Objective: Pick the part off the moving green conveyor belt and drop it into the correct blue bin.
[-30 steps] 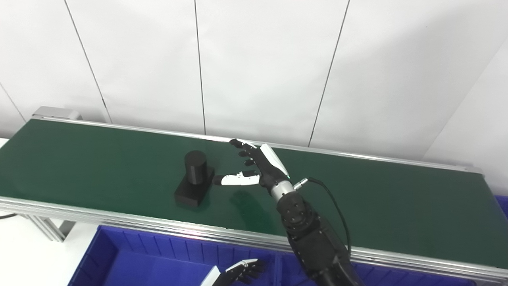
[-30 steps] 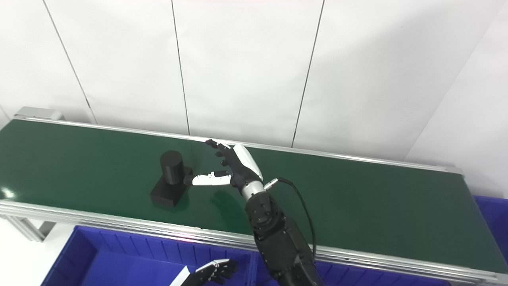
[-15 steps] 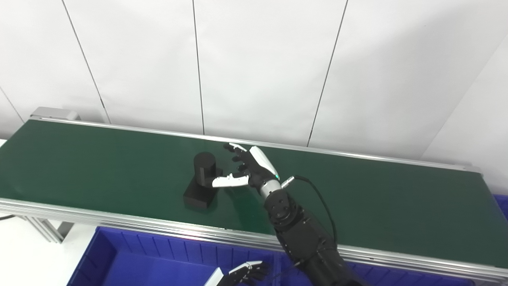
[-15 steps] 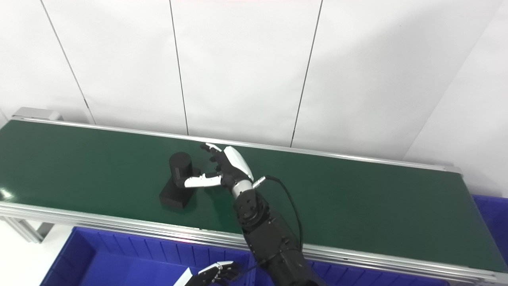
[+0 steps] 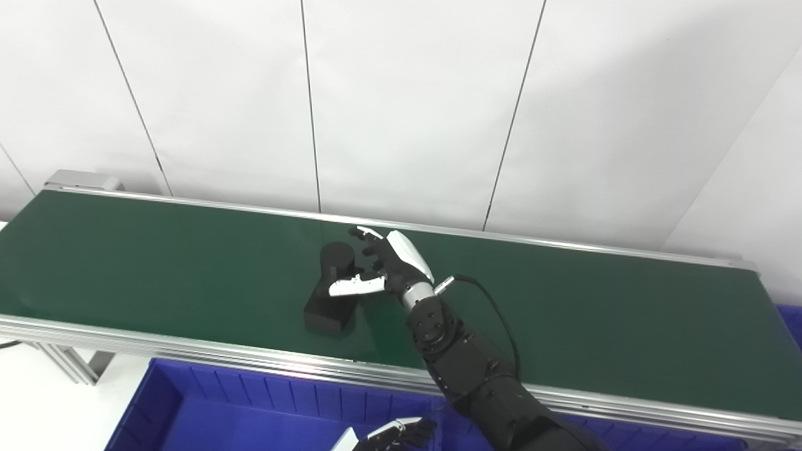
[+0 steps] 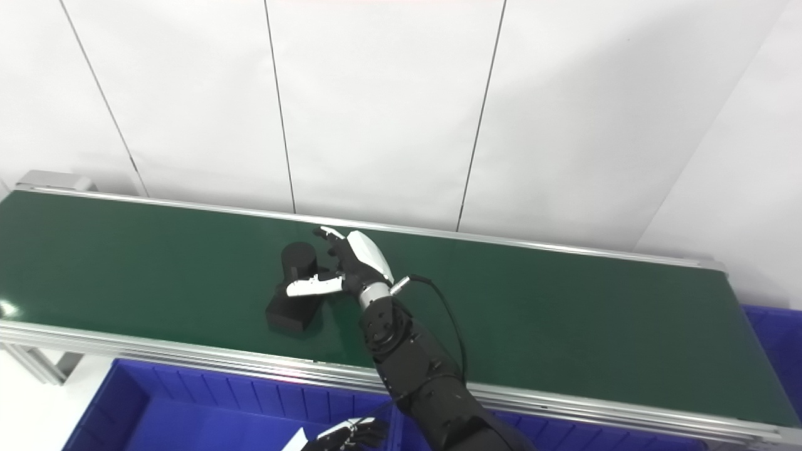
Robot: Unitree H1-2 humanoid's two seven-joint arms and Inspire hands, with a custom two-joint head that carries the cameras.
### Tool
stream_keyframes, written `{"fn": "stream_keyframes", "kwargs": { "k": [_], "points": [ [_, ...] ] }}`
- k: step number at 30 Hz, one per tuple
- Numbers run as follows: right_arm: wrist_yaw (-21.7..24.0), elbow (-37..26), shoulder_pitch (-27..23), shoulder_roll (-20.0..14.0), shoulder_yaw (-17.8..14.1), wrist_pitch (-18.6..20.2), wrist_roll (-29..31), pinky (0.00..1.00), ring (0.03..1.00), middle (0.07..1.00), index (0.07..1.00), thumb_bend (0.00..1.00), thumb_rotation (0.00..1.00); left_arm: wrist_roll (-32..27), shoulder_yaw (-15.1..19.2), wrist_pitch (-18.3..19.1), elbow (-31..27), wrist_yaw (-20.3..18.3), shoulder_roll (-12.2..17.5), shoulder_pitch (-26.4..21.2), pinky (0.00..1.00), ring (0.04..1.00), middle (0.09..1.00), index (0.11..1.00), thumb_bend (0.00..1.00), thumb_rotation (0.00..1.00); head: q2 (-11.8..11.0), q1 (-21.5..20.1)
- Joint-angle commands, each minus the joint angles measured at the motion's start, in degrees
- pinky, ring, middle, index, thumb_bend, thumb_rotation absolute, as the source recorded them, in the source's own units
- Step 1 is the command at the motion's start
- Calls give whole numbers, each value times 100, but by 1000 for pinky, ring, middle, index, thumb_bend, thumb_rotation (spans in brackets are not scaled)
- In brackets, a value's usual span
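Note:
The part [image 5: 328, 308] is black, an upright cylinder on a rectangular base, and stands on the green conveyor belt [image 5: 156, 263] near its middle. My right hand [image 5: 385, 269] is open at the cylinder's right side. Its white thumb crosses the front of the cylinder and its fingers [image 5: 366, 237] reach behind the top; they are not closed on it. The same scene shows in the right eye view, with the part [image 6: 289, 314] and the right hand [image 6: 351, 266]. My left hand [image 5: 391, 433] shows partly at the bottom edge, low over a blue bin, fingers loosely apart and empty.
A blue bin [image 5: 238, 413] lies below the belt's near rail [image 5: 188, 347], at the bottom left. Another blue bin [image 6: 774, 341] shows at the right end of the belt. A white panelled wall stands behind the belt.
The part has ridden the belt to the right into my right hand. The right hand has shifted left and now brackets the cylinder, thumb in front. The left hand has sunk lower.

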Motion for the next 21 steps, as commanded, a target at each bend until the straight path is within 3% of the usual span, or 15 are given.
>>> {"fn": "stream_keyframes", "kwargs": {
  "k": [1,5,12,13,14,16,21],
  "points": [
    [-294,106,-353,209,-24,-457,47,672,787,880,861,979,348,61,62,-214,-174,-51,-45,30,694,758,796,803,1000,666,7,-4],
    [-656,414,-396,314,-36,-701,63,630,737,809,806,949,294,110,140,-214,-221,-141,-71,85,693,759,796,798,1000,673,16,-12],
    [-1113,682,-435,429,-38,-794,76,466,571,660,704,733,31,258,304,-214,-305,-221,-113,173,694,756,791,791,1000,686,58,-39],
    [-1192,711,-429,432,-40,-824,77,435,538,560,683,630,12,273,317,-214,-309,-223,-116,177,694,755,790,790,1000,690,58,-39],
    [-1288,728,-417,436,-39,-833,71,432,524,512,604,577,6,260,323,-214,-312,-243,-110,173,697,757,791,790,1000,691,58,-41],
    [-1406,749,-406,439,-22,-821,53,366,413,491,564,521,1,222,337,-214,-318,-290,-99,166,702,760,793,792,1000,686,62,-51],
    [-1595,733,-341,429,-44,-810,83,382,399,492,522,511,0,176,401,-214,-314,-390,-84,148,696,754,788,789,1000,693,66,-77]
  ]
}}
